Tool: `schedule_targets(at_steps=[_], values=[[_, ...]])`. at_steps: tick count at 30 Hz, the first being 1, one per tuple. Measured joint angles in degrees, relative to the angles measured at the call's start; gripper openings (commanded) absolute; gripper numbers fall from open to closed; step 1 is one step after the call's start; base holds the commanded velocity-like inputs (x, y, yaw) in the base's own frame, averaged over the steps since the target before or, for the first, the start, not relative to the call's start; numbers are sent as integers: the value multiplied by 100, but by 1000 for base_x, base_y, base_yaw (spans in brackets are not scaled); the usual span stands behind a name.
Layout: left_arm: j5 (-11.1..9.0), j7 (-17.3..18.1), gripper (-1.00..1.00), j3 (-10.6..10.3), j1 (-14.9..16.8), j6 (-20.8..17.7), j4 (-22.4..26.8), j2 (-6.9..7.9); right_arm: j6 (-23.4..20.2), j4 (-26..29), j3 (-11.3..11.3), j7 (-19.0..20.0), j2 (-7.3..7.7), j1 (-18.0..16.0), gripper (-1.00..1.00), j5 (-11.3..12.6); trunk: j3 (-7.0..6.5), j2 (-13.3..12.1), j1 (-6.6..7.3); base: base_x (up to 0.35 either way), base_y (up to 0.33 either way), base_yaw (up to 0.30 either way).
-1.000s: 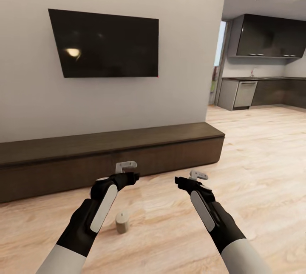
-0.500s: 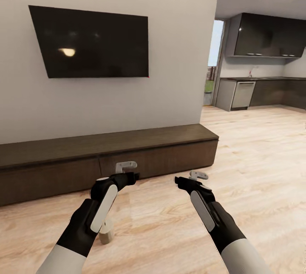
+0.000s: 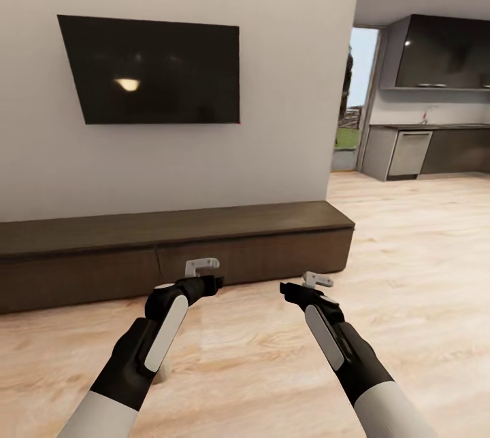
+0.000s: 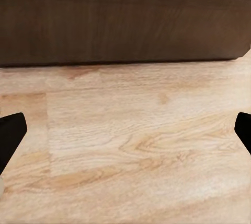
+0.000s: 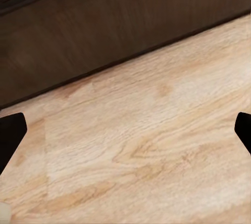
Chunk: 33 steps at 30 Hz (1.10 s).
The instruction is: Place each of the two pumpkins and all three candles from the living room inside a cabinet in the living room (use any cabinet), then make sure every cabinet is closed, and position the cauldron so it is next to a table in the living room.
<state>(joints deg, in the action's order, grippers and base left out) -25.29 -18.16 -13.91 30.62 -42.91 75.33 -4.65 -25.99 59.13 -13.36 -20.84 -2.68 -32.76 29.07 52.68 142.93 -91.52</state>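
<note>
**Head view: base shifted, candle nearly out of sight behind left arm**

Head cam vs 1 s ago: whole frame slid, so that's base/camera motion, not the objs. Short beige-grey cylinder candle [image 3: 162, 373] was in the open on the floor between the arms; now just a sliver shows beside the left forearm, low in frame. Arms hold the same pose throughout. My read: robot is repositioning, no pick started yet.

Left gripper [image 4: 125, 130]: fingertips at opposite edges of the wrist frame, spread wide, nothing between. Right gripper [image 5: 125, 130]: same, spread and empty.

Long low dark-brown wooden cabinet [image 3: 177, 254] runs along the wall just ahead, fronts all flush, i.e. closed as far as I can see. Both wrist cams look at its front face and the floor before it.

Room: light wood-plank floor [image 3: 408, 275], pale wall w/ black wall-mounted TV [image 3: 153, 71] above the cabinet, dark kitchen units [image 3: 442, 50] through the opening on the right.
</note>
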Motion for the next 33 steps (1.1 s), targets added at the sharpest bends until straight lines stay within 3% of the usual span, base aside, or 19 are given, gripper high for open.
schedule_targets(at_steps=[19,33], values=[[-26,-8,100,9,0,0,-14,0,152,0,-23,1,9,0,100,-2,0,0,0,173,-284,290],[-33,-1,100,7,1,1,-17,-1,155,37,-12,7,10,1,100,9,0,0,-1,14,-313,63]])
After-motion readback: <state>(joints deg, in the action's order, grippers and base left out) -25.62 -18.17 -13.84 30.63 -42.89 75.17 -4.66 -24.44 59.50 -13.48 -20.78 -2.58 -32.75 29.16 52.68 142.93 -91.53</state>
